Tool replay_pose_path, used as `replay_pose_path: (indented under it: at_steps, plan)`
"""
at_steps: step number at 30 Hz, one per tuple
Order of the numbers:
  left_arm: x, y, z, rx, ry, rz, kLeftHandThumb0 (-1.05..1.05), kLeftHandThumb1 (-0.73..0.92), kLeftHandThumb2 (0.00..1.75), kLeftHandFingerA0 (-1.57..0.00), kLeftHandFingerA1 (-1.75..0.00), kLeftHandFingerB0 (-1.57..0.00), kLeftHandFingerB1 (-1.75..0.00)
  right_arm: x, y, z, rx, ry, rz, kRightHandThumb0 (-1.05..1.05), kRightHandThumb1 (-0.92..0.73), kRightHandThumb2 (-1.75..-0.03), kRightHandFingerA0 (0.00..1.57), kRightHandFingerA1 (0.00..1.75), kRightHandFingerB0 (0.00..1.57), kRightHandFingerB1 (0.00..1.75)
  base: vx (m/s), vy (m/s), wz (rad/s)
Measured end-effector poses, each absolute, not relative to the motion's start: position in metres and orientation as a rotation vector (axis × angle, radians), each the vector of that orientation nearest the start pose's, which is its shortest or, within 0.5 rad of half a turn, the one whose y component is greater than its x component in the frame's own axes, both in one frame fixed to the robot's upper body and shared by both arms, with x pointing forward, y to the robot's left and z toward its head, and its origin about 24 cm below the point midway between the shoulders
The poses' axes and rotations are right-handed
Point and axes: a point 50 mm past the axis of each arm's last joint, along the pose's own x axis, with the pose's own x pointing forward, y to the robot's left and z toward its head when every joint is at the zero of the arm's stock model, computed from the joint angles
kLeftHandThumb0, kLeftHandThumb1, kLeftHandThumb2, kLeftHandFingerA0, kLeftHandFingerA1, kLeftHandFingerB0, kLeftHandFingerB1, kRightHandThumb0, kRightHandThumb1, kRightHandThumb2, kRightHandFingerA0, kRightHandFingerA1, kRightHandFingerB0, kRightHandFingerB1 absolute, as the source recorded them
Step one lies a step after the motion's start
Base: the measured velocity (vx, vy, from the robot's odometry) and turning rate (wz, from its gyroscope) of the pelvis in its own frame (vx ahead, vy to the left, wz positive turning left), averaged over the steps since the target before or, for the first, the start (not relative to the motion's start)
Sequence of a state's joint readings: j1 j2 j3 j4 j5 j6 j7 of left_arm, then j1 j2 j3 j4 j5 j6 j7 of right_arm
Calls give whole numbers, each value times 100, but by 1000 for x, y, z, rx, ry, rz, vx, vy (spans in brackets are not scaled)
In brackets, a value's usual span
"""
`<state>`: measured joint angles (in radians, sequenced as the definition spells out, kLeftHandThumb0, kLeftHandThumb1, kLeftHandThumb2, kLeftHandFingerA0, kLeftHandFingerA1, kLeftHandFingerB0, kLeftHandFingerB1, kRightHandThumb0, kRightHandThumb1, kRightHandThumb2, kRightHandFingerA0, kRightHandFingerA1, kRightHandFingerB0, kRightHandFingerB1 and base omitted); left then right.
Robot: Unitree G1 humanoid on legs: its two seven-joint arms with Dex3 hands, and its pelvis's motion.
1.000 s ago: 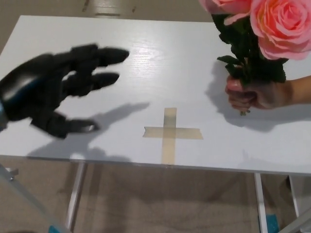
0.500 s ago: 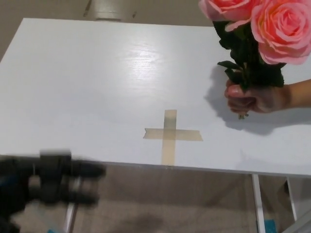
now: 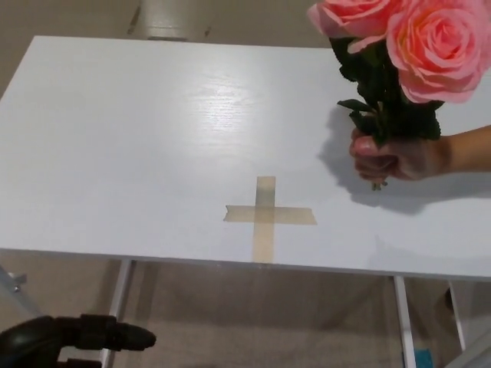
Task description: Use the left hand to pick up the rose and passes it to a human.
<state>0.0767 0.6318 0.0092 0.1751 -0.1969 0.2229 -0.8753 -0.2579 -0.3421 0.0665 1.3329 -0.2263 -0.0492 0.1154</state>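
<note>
The rose (image 3: 430, 46) stood in a person's hand (image 3: 395, 157), far up and right of the left hand's (image 3: 73, 340) fingers (image 3: 126, 336) (grip state unreadable) below the bench (image 3: 153, 138) edge. Rising carelessly, they risked striking that edge.

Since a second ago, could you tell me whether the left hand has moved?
Yes. The left hand has pulled back off the table, from left of the tape cross to below the table's near edge.

Lab-like test bench: tape-marked table (image 3: 115, 153)
</note>
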Motion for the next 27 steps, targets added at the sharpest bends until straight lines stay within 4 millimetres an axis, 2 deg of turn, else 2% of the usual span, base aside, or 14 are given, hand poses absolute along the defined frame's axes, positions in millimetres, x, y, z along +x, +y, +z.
replay_pose_path:
  at_steps: [1,4,7,8,10,11,15,20,26,27]
  plan:
    - [209,263,0,194,626,-686,-73,58,92,-41,-51,-29,-43,174,-268,-125,-489,1073,88,-41,-64,-60,65,45,55,41,0,0,0]
    - [207,266,-20,182,695,-614,-73,61,93,-37,-50,-26,-43,175,-268,-125,-489,1071,88,-41,-65,-60,65,45,55,41,0,0,0]
    - [199,271,-41,175,775,-546,-64,58,95,-39,-53,-21,-43,176,-268,-124,-489,1068,88,-41,-65,-60,65,45,55,41,0,0,0]
    - [196,273,-48,173,803,-522,-69,67,65,-43,-37,-34,-33,176,-268,-124,-489,1067,88,-41,-65,-60,65,45,55,41,0,0,0]
    - [188,279,-62,170,862,-467,-70,66,66,-43,-37,-34,-34,177,-268,-124,-490,1066,88,-41,-65,-60,65,46,55,41,0,0,0]
    - [184,282,-67,172,887,-441,-64,72,60,-46,-35,-37,-31,177,-268,-124,-490,1066,88,-41,-65,-60,66,46,55,41,0,0,0]
    - [172,289,-86,188,962,-348,-63,71,62,-47,-36,-36,-32,177,-268,-124,-489,1065,89,-41,-65,-60,66,46,56,41,0,0,0]
    - [167,295,-97,242,1000,-265,-62,71,62,-47,-36,-36,-32,178,-267,-123,-489,1062,88,-41,-65,-60,66,46,55,41,0,0,0]
    - [172,296,-102,334,977,-199,-62,71,62,-47,-36,-37,-33,180,-267,-123,-489,1058,90,-42,-65,-60,65,45,56,41,0,0,0]
    - [173,296,-102,347,972,-193,-65,65,64,-46,-38,-36,-34,180,-267,-122,-489,1057,90,-42,-65,-60,64,45,55,41,0,0,0]
